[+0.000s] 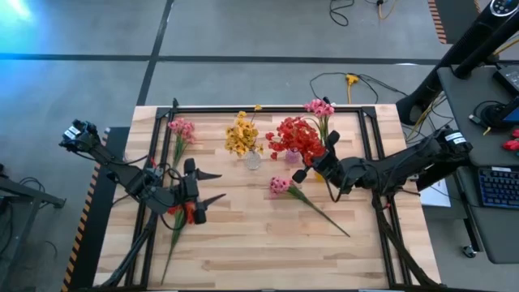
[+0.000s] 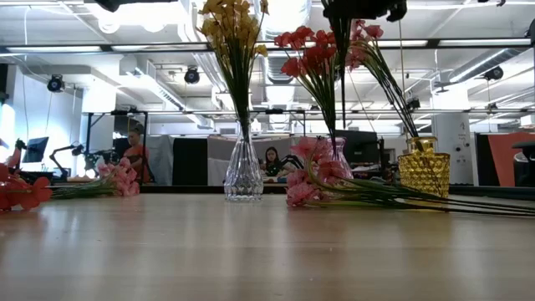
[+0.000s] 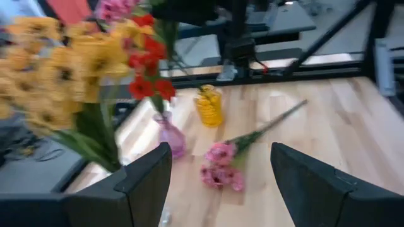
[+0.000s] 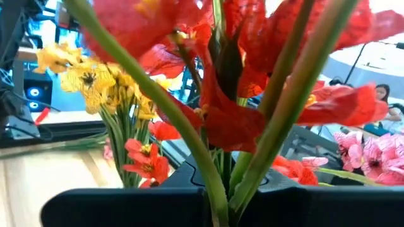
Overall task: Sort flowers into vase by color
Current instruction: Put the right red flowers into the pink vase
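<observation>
Starting big: looking down at the wooden table with its black frame, carrying everything here.

Then spotting the right arm coming in from the right side, with the right gripper sitting right up against the red bunch near the middle of the back half. Going by the right wrist view, seeing its fingers pressed together on green stems of that bunch, red petals filling the shot.

Noticing the left gripper hovering over the left half of the table, pointing toward the middle, fingers spread wide apart and gripping nothing.

Moving to the vases, lined up along the back:
- seeing the yellow bunch standing in the clear vase
- seeing the red bunch standing in the pink vase, just right of the clear one
- seeing the pink bunch leaning out of the yellow vase, furthest right

Now the loose stuff, all lying flat on the wood:
- catching a pink sprig in front of the vases, stem running off toward the front right
- catching a second pink sprig near the back left corner
- catching a red sprig just beside the left gripper, stem trailing toward the front edge

Also glimpsing a person seated way back in the room.
</observation>
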Tool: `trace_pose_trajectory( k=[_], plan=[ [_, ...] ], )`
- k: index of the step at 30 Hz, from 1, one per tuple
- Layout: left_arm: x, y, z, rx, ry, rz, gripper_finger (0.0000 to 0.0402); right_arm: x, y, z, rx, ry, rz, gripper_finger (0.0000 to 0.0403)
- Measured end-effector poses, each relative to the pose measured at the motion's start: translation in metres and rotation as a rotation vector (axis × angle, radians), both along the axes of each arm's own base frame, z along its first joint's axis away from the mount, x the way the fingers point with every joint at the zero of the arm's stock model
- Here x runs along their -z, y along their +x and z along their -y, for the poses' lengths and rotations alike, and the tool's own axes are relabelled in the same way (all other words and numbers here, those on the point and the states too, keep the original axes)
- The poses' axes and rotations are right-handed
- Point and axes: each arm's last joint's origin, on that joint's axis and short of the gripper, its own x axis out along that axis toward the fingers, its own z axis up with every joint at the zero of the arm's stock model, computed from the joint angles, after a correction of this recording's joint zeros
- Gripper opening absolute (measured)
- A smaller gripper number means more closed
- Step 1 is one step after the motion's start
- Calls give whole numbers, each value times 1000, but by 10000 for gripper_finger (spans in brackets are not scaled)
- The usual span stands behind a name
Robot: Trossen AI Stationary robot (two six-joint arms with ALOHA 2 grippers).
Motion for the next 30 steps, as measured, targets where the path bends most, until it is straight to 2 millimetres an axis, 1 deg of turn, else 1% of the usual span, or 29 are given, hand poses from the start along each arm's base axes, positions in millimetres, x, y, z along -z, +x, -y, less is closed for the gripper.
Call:
trace_pose_trajectory(
  k=[2, 7, 13, 17, 23, 30],
  plan=[
    [0, 0, -1, -27, 9, 6, 251, -2, -1, 0, -3, -6, 6, 13],
    [0, 0, -1, -29, 10, 6, 251, -5, -4, 1, -25, -14, 18, 13],
    [0, 0, -1, -28, 10, 5, 251, 1, -15, 3, -63, -18, 71, 13],
    [0, 0, -1, -28, 8, 7, 251, 7, -20, 8, -52, -27, 111, 13],
    [0, 0, -1, -28, 8, 8, 251, 13, -20, 13, -33, -19, 104, 13],
    [0, 0, -1, -28, 8, 7, 251, 13, -19, 20, -12, -14, 108, 13]
  ],
)
